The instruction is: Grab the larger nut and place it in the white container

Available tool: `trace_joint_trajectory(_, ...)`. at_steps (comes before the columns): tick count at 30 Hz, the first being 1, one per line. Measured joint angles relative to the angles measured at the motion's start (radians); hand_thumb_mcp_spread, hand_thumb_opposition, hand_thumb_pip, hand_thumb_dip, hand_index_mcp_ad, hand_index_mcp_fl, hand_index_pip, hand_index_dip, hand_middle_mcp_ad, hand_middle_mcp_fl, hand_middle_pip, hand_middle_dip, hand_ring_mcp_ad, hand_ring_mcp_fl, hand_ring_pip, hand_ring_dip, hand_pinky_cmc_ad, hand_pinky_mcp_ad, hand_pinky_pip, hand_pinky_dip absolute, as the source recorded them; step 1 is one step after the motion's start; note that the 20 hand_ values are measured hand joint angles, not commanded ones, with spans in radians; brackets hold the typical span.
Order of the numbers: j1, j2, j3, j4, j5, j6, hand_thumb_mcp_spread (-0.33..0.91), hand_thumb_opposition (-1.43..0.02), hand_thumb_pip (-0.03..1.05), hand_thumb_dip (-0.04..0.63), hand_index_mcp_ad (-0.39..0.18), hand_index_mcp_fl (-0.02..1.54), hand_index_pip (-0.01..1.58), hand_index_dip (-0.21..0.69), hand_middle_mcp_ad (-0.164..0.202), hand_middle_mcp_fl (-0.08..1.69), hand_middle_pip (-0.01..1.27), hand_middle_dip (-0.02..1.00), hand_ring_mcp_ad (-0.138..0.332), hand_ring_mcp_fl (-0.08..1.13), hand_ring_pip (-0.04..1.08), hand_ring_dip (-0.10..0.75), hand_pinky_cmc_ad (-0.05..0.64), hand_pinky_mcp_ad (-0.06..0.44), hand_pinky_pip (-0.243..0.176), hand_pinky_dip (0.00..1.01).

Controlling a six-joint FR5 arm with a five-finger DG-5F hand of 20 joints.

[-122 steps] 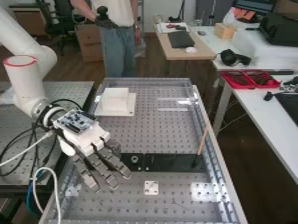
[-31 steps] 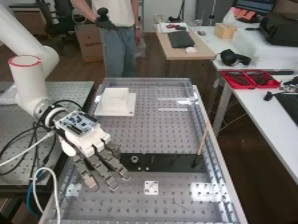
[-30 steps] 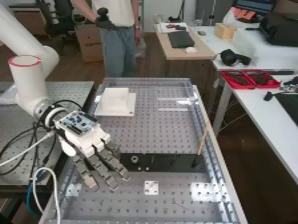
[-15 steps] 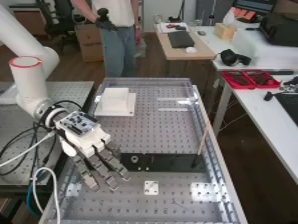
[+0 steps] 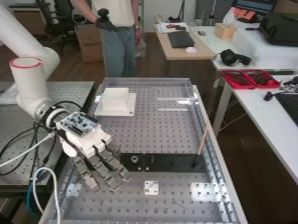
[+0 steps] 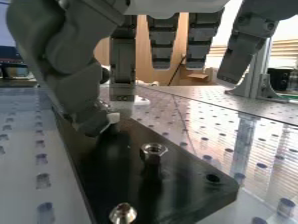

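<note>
Grey perforated bench top (image 5: 156,137); brown floor (image 5: 151,65) beyond.

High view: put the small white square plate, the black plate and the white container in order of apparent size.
Largest: black plate
Middle: white container
Smallest: small white square plate

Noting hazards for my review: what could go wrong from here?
The thumb hangs low by the black plate and might knock the larger nut. The smaller nut, also on the plate, could get bumped. The white container stands well away, so a weak grip might drop the nut.
</note>
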Motion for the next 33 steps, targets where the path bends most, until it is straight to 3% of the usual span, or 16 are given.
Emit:
trace_joint_trajectory(14,0.000,-0.005,0.001,0.012,0.007,-0.008,0.34,-0.82,0.76,0.237,-0.084,0.18,1.54,0.077,0.070,0.02,0.13,0.23,0.148,0.00,0.18,0.126,0.346,0.291,-0.106,0.67)
trace_joint_trajectory(33,-0.007,-0.014,0.005,0.026,0.005,0.001,0.33,-0.80,0.72,0.220,-0.082,0.28,1.54,0.079,0.070,0.10,0.13,0.23,0.140,0.00,0.17,0.126,0.351,0.293,-0.106,0.62)
